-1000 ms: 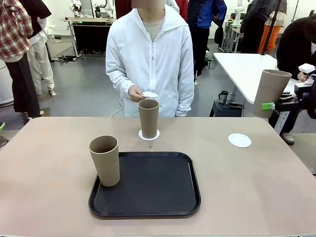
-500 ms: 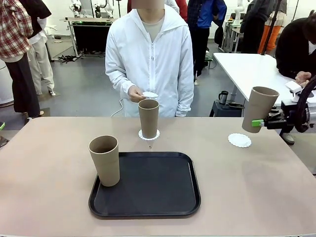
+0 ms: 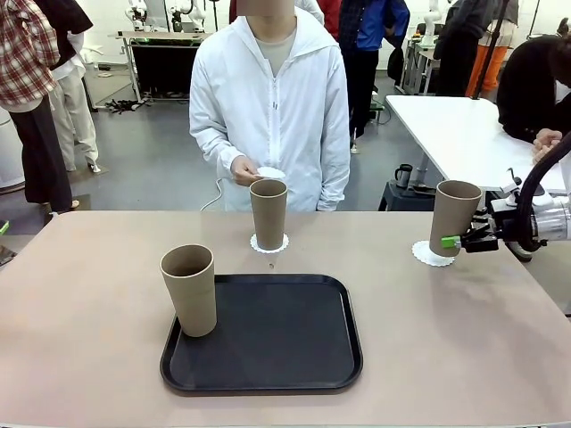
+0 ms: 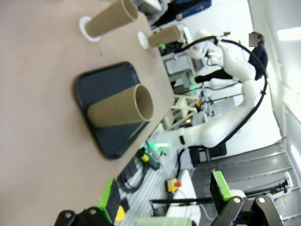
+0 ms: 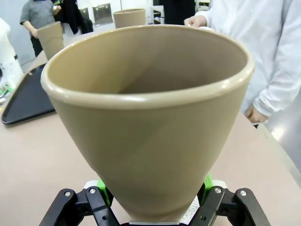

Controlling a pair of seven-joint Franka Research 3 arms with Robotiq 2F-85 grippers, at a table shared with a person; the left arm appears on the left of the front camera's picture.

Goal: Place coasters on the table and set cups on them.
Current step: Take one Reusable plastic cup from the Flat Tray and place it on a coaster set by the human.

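At the right of the front view, the right arm's jaws are clamped on the lower wall of a tall tapered tan-brown matte tumbler (image 3: 455,214). The tumbler is upright, its base on or just above a small round white lacy paper coaster (image 3: 421,255) on the wide beige matte counter (image 3: 89,312); contact cannot be told. A second like tumbler (image 3: 268,212) stands on its own doily (image 3: 268,251) at centre. A third (image 3: 189,294) stands on the left edge of the black rounded tray (image 3: 268,374). The person's hand (image 3: 243,169) holds another white doily (image 3: 271,171). The left arm's jaws stand wide apart and empty, with green pads (image 4: 109,202) at the bottom of the left wrist view. The tumbler looks light, stiff and smooth, and its narrow base probably makes it tippy. A low side grip suits it, and it should go straight down, since the thin paper would likely slide or crumple if dragged.
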